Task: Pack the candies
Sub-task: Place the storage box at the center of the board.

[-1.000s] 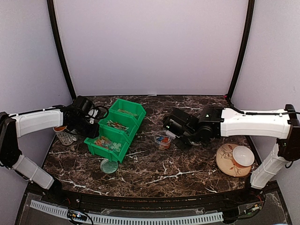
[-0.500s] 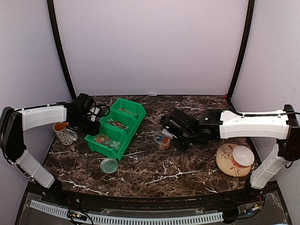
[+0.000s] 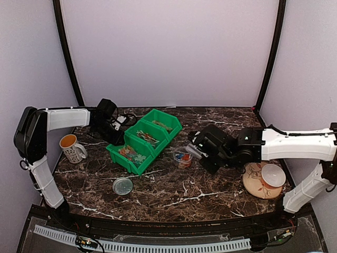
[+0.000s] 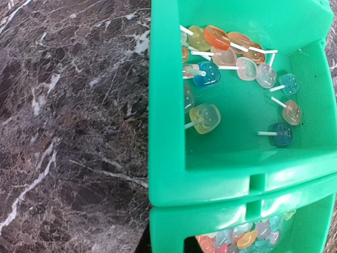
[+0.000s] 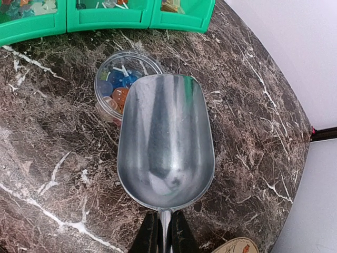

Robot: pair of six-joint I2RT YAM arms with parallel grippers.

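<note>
The tiny mixed-colour candies (image 4: 210,74) sit in the compartments of a green plastic three-part bin (image 4: 210,182), plus a few in a small clear plastic cup (image 5: 107,108) on the dark marble table (image 3: 184,195). The right gripper (image 5: 164,229) has its fingers pinched on the handle of an empty metal scoop (image 5: 166,137) that overlaps the cup's rim. The left gripper (image 3: 112,128) is clamped on the bin's long side wall.

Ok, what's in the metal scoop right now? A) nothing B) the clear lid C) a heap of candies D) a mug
A: the right wrist view shows the bowl of the metal scoop bare, with its lip over the rim of the clear cup that holds the candies.
</note>
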